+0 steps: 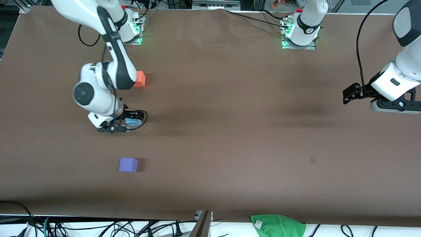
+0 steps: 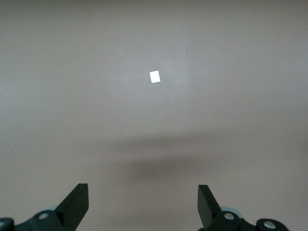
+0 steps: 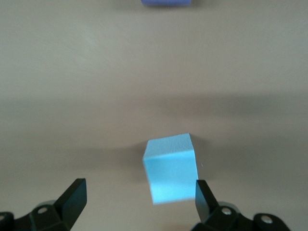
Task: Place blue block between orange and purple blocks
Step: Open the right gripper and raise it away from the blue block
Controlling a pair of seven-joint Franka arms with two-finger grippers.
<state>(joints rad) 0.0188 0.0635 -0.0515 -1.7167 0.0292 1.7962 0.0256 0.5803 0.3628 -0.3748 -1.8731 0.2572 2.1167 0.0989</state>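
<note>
And there's the blue block [image 1: 133, 122] down on the brown table [image 1: 230, 138], with the right gripper [image 1: 126, 124] raised above it, fingers spread wide; in the right wrist view the blue block [image 3: 171, 168] lies below and beyond the open fingertips, so nothing is pinching it. It looks a little skewed to the fingers rather than square. Taking that blue block as the marker: the orange block [image 1: 139, 79] lies farther from the front camera than it, partly hidden by the right arm's forearm, and the purple block [image 1: 128, 164] lies nearer to the camera than it, its edge just peeking into the right wrist view [image 3: 166, 2]. So the blue one sits roughly in line with the pair, between them, well apart from each, which I'd judge is the spot the task wants. The left gripper [image 1: 351, 93] waits over bare table well off toward the left arm's end from the blue block, fingers spread and holding nothing, a small white speck [image 2: 154, 76] below it. Count: one blue block, one orange, one purple, three cubes in all, two grippers, and one green cloth [image 1: 278, 225] at the table's near edge.
</note>
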